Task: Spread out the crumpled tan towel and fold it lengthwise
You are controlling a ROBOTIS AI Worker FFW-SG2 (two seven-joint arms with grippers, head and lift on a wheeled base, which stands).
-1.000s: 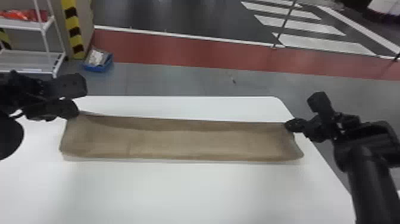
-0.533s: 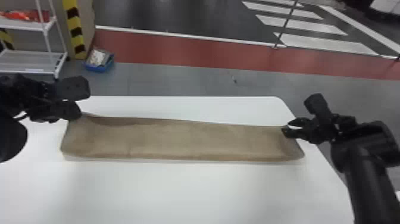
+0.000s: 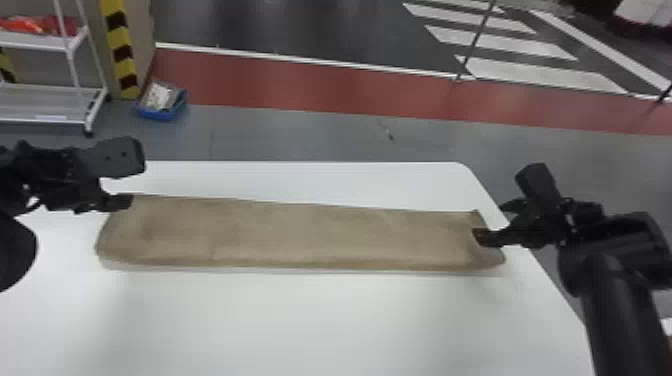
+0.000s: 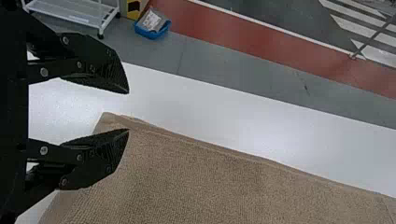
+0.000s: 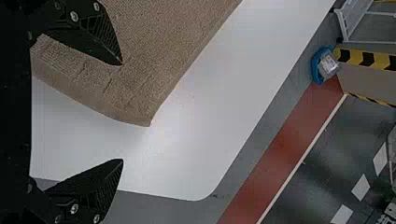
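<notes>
In the head view my left gripper (image 3: 131,180) is at the towel's far left corner, and my right gripper (image 3: 492,220) is at its right end. The tan towel (image 3: 300,235) lies as a long, narrow, flat strip across the table, its right end slightly curved. The left wrist view has the left gripper (image 4: 129,111) with fingers wide apart, one over the corner of the towel (image 4: 210,186). Seen from the right wrist, the right gripper (image 5: 123,111) is also spread, one finger over the towel (image 5: 154,46) and the other beyond its end.
The white table (image 3: 320,320) has its far edge behind the towel and its right edge under the right arm. On the floor beyond stand a blue bin (image 3: 161,102) and a white shelf rack (image 3: 45,107) at the far left.
Both grippers have opened and let go of the towel's far corners. The left has stayed in place; the right one's fingers have spread around the right end. The towel has barely shifted.
</notes>
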